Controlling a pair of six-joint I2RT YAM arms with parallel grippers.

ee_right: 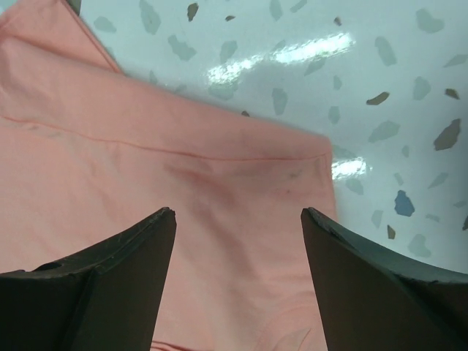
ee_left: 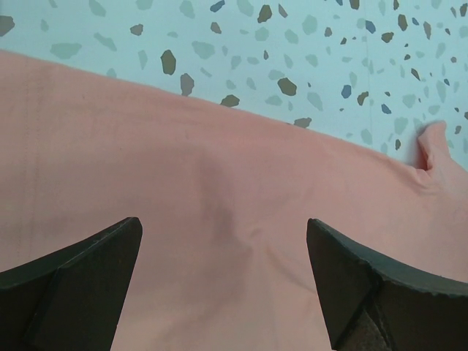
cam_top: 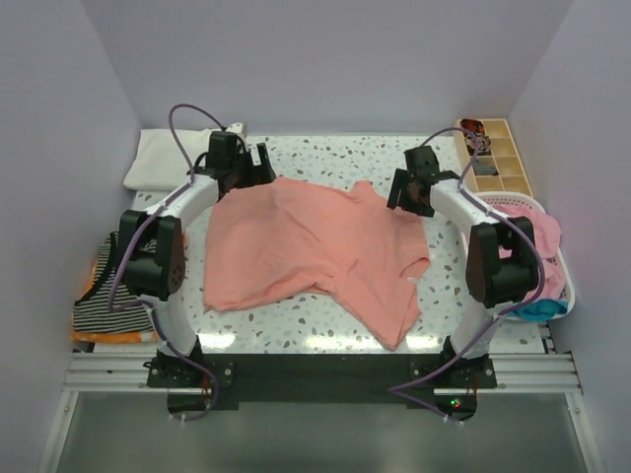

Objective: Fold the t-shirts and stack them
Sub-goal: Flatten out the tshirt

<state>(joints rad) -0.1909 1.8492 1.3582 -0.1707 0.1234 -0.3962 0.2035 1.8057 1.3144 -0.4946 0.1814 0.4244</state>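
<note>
We see salmon t-shirt (cam_top: 306, 251) spread mid-frame, long axis upper left to lower right. Left gripper (cam_top: 262, 174), right gripper (cam_top: 407, 200): both wide, empty, over its upper corners, the right one nearer.

A t-shirt (cam_top: 306, 246) lies spread on the table (cam_top: 325, 153). Left of it sits a stack of clothes (cam_top: 104, 301); to its right a basket (cam_top: 515, 201) of clothes, with a divided tray (cam_top: 498, 158) behind that.

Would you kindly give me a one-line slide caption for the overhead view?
Left fingers and right fingers, both open, poised over the far edge of a rumpled salmon-pink t-shirt on the speckled table.
</note>
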